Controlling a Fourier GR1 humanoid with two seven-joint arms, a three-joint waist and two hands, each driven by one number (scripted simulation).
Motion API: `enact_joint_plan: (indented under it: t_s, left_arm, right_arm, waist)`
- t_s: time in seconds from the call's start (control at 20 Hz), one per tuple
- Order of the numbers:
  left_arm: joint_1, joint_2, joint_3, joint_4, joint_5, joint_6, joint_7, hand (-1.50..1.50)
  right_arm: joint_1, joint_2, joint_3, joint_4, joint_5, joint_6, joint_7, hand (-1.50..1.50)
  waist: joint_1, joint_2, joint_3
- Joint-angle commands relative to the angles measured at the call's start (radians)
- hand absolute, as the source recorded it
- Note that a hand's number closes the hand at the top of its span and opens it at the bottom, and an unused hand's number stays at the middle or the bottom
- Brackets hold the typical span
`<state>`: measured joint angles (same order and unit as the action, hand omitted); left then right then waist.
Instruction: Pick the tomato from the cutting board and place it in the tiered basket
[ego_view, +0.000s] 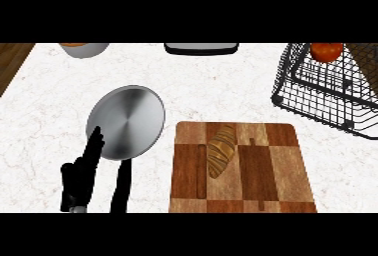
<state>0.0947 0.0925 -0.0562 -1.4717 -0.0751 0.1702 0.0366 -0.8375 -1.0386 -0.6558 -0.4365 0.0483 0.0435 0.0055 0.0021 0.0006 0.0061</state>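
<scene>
A red-orange tomato (326, 51) shows at the top right, inside the black wire tiered basket (325, 100), partly cut off by the view's upper edge. The wooden checkered cutting board (262, 170) lies front and centre; no tomato is on it, only a brown striped bread loaf (221, 150). My left hand (81, 177) stands at the lower left, fingers straight and pointing up, holding nothing, far from the board and the basket. My right hand does not show.
A round steel pan (127, 121) with a black handle (120, 187) lies left of the board, right beside my left hand. A bowl (83, 48) sits at the back left and a dark tray-like appliance (201, 48) at the back centre. The counter's wooden edge (11, 60) runs along the far left.
</scene>
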Motion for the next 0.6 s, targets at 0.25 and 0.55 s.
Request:
enact_joint_plan:
  t_s: [0.25, 0.55]
  left_arm:
    - [0.045, 0.001, 0.009, 0.028, 0.011, -0.013, -0.009, 0.0]
    - [0.026, -0.015, 0.021, 0.071, -0.006, 0.018, -0.043, 0.0]
  right_arm:
    - [0.299, -0.262, -0.179, 0.195, -0.118, 0.31, -0.147, -1.5]
    - [0.429, -0.347, -0.238, 0.276, -0.162, 0.498, -0.225, -1.5]
  waist:
    - [-0.025, 0.003, -0.001]
    - [-0.028, 0.004, 0.001]
